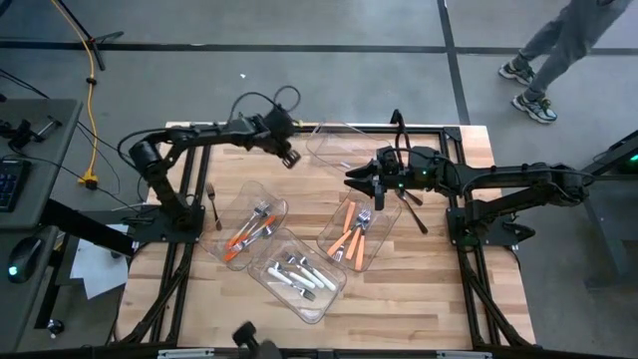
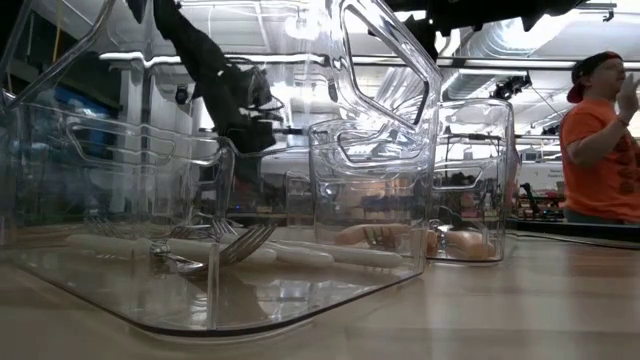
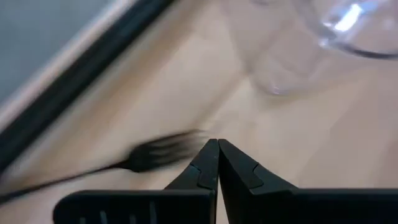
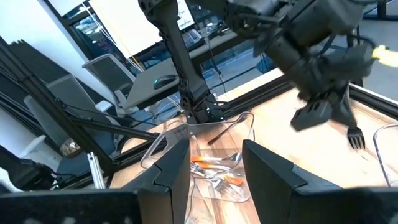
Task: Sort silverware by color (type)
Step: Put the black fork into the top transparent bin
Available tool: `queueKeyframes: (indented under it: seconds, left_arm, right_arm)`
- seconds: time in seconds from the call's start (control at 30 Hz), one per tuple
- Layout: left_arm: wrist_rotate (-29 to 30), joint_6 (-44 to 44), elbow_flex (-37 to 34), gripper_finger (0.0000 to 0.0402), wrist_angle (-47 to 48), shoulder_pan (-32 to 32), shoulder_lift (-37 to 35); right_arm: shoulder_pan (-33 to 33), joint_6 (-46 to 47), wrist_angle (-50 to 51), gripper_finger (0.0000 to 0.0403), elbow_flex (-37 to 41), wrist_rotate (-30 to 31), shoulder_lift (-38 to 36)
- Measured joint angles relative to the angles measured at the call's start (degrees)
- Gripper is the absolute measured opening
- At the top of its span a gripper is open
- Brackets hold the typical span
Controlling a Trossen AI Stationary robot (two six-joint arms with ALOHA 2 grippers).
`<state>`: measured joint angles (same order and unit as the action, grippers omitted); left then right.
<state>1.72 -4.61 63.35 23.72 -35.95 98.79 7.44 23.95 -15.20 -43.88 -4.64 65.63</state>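
The left gripper is closed on a black fork, just beside the empty clear bin. It should carry the fork above this bin before letting go. The right gripper, fingers apart, waits near the same bin.

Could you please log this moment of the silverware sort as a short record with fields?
left gripper: shut on black fork, raised beside the empty clear bin at the far edge
right gripper: open, empty, above the table between the empty bin and the bin of orange-handled silverware
mixed bin: orange-handled and all-metal pieces together, not yet separated
white bin: white-handled silverware, nearest the front edge
loose on table: black piece near the left arm's base; another by the right arm
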Motion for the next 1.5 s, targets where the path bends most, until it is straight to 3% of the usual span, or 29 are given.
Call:
queueKeyframes:
  seconds: [0.2,0.4,0.77,0.97,1.5]
  left_arm:
    - [-3.3,6.1,0.0,0.0,-1.4,-8.9,3.2]
    - [-2.9,9.8,0.0,0.0,-3.1,-12.1,8.3]
    - [2.2,14.4,0.1,0.0,-6.7,-12.7,8.9]
    - [8.5,18.8,0.1,0.0,-5.2,-13.0,8.9]
    - [9.9,15.2,-1.9,0.0,3.7,-12.3,8.5]
  right_arm:
    - [0.0,0.2,0.5,0.0129,0.0,0.0,0.0]
    - [0.0,1.3,0.9,0.0129,0.0,0.5,0.0]
    - [0.0,1.7,0.8,0.0129,0.0,3.0,0.0]
    - [0.0,2.2,0.8,0.0129,0.0,3.1,0.0]
    - [-2.9,2.7,0.8,0.0129,0.0,3.2,0.0]
